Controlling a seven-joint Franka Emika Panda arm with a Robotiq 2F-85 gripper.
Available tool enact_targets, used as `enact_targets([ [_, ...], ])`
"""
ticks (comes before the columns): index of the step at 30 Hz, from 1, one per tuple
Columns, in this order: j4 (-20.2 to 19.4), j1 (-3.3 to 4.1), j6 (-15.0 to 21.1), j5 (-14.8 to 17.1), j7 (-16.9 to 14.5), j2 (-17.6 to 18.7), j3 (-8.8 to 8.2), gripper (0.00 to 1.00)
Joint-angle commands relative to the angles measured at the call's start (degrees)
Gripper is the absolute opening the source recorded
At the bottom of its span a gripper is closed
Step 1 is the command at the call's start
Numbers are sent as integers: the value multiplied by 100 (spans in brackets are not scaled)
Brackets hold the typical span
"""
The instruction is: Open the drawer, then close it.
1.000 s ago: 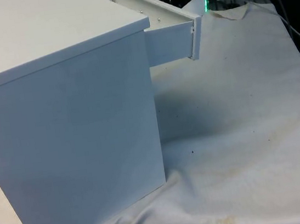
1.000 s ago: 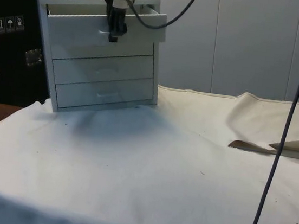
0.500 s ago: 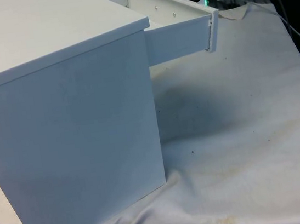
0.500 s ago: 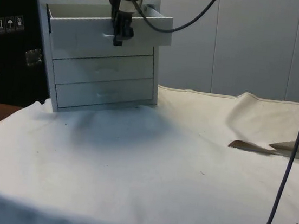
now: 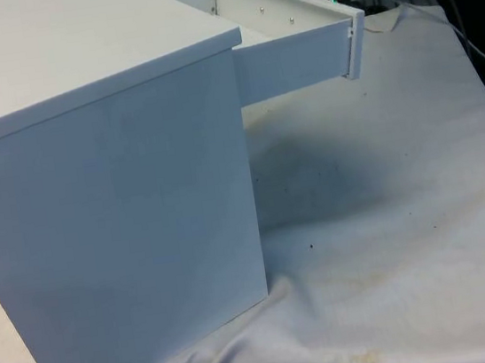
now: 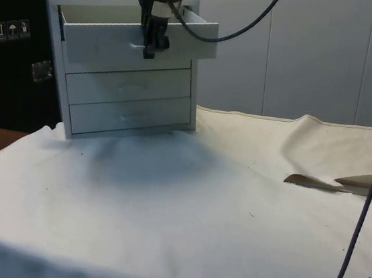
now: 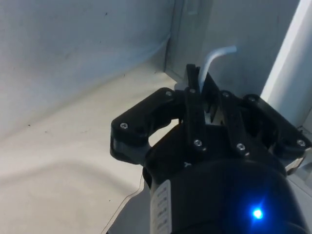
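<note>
The top drawer (image 6: 134, 38) of a white three-drawer chest (image 6: 123, 70) is standing pulled well out of its slot, its front panel (image 5: 351, 42) jutting toward the front view's right – the opening half of the job looks largely done, the closing half not yet begun. The black pincer (image 6: 151, 45) is hanging at the middle of the drawer front, its fingers (image 7: 193, 105) drawn narrow around the thin white bow handle (image 7: 212, 61). That handle appears the only sensible place to take hold; the drawer, a stiff board box, will probably slide lightly and straight on its runners, though a pull off the line could make it bind. What can be seen of its inside is showing bare white walls (image 5: 269, 8); the bottom is hidden, so any contents cannot be told. The two lower drawers (image 6: 133, 102) are sitting shut. The chest is standing at one end of the bench, on a cream cloth (image 6: 231, 212) that is rumpled along its far edge
</note>
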Motion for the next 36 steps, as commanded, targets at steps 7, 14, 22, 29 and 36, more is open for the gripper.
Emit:
enact_targets([
  [7, 0, 0, -17, -40, 69, -11, 6, 27],
  [14, 0, 0, -17, -29, 74, -11, 6, 70],
  [22, -86, 40, -115, -52, 252, -52, 160, 100],
  [29, -212, 29, -269, -57, 458, -143, 424, 100],
  [36, -401, 29, -401, -69, 705, -252, 699, 100],
])
